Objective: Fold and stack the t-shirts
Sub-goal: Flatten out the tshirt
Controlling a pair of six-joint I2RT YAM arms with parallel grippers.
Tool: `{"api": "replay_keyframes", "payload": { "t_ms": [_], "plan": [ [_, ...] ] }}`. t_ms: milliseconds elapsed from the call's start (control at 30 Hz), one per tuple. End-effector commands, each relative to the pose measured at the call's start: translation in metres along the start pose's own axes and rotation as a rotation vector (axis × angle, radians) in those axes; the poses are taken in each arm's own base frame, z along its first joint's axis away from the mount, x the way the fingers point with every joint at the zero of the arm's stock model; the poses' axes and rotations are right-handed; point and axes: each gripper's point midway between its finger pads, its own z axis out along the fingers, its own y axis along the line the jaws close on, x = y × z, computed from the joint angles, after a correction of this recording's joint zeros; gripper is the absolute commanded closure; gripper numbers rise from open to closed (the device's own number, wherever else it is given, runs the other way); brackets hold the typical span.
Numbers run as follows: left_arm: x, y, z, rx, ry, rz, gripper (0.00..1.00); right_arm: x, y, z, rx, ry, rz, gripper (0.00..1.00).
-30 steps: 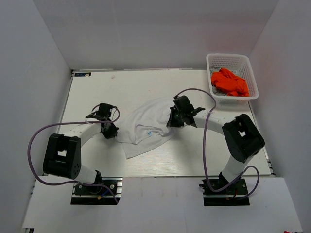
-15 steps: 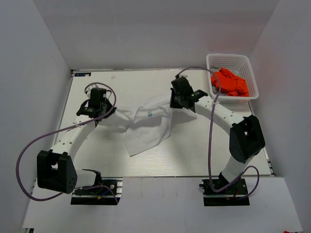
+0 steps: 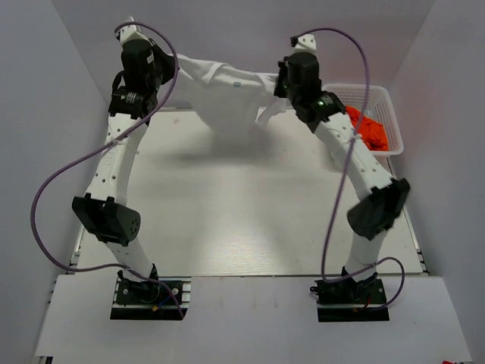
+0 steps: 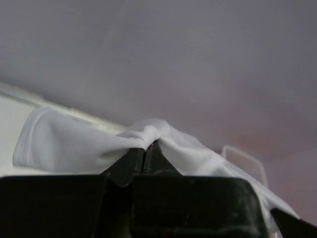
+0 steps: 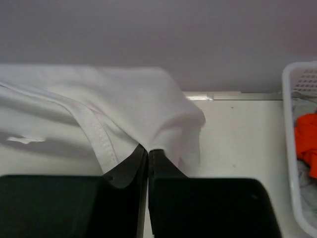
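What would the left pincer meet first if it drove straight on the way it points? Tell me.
Beyond the white t-shirt pinched in it, the left pincer points at the grey back wall. Nothing else shows in between, though depth is unclear.

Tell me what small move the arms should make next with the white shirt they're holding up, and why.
Probably lower both arms together, drawing the white t-shirt toward the near side so it lands flat on the table. The left gripper and right gripper each pinch bunched cloth, and the shirt hangs stretched between them above the far edge.
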Motion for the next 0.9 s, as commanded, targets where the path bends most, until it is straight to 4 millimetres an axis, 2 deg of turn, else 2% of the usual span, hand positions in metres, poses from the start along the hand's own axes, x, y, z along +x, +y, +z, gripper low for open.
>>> {"api": "replay_keyframes", "payload": {
  "t_ms": [0,33,67,100,133,167,200,233,267,300,333,400,433,467,500,533,567,600,667,767,867],
  "plan": [
    [-0.022,-0.009,-0.054,0.073,-0.039,0.038,1.0,-0.062,-0.013,-0.066,-0.047,-0.222,0.002,0.95],
    [-0.015,-0.002,-0.064,0.075,-0.043,0.038,1.0,-0.024,-0.022,-0.06,-0.034,-0.159,-0.023,0.9],
    [-0.008,0.005,-0.074,0.077,-0.045,0.037,1.0,-0.016,-0.03,-0.083,-0.049,-0.165,-0.012,0.85],
    [0.014,0.025,-0.092,0.055,-0.029,0.029,1.0,-0.005,-0.035,-0.086,-0.049,-0.152,-0.014,0.75],
    [0.028,0.037,-0.099,0.043,-0.011,0.023,1.0,0.011,-0.037,-0.089,-0.056,-0.124,-0.014,0.67],
    [0.044,0.048,-0.106,0.029,0.011,0.011,1.0,0.066,-0.05,-0.092,-0.041,-0.02,0.007,0.6],
    [0.086,0.067,-0.118,0.017,0.098,0.011,1.0,0.077,-0.049,-0.102,-0.065,0.002,0.027,0.45],
    [0.111,0.077,-0.125,0.016,0.163,-0.004,1.0,0.097,-0.049,-0.107,-0.09,0.057,0.04,0.32],
    [0.139,0.089,-0.132,0.007,0.234,-0.024,1.0,0.156,-0.057,-0.113,-0.079,0.178,0.086,0.18],
    [0.195,0.115,-0.144,-0.015,0.376,-0.05,1.0,0.17,-0.052,-0.122,-0.124,0.222,0.113,0.1],
    [0.217,0.127,-0.156,-0.042,0.441,-0.071,1.0,0.208,-0.061,-0.131,-0.096,0.329,0.126,0.1],
    [0.265,0.158,-0.182,-0.129,0.591,-0.099,1.0,0.256,-0.069,-0.146,-0.066,0.478,0.17,0.1],
    [0.283,0.173,-0.198,-0.205,0.672,-0.112,0.99,0.265,-0.07,-0.149,-0.066,0.514,0.171,0.1],
    [0.29,0.18,-0.208,-0.236,0.702,-0.118,0.88,0.276,-0.072,-0.156,-0.061,0.566,0.166,0.1],
    [0.294,0.191,-0.217,-0.274,0.708,-0.108,0.71,0.281,-0.069,-0.158,-0.07,0.59,0.173,0.1],
    [0.293,0.195,-0.221,-0.301,0.704,-0.108,0.53,0.288,-0.07,-0.158,-0.063,0.615,0.169,0.1],
    [0.297,0.205,-0.23,-0.346,0.721,-0.096,0.14,0.29,-0.069,-0.158,-0.071,0.622,0.169,0.1],
    [0.293,0.214,-0.231,-0.396,0.689,-0.081,0.0,0.289,-0.069,-0.154,-0.074,0.623,0.155,0.1],
    [0.282,0.218,-0.23,-0.438,0.658,-0.06,0.0,0.293,-0.068,-0.15,-0.077,0.645,0.132,0.1],
    [0.271,0.217,-0.218,-0.453,0.62,-0.036,0.0,0.29,-0.07,-0.141,-0.058,0.649,0.092,0.1],
    [0.276,0.212,-0.199,-0.431,0.63,-0.046,0.0,0.288,-0.074,-0.128,-0.021,0.627,0.064,0.1]
  ]
}}
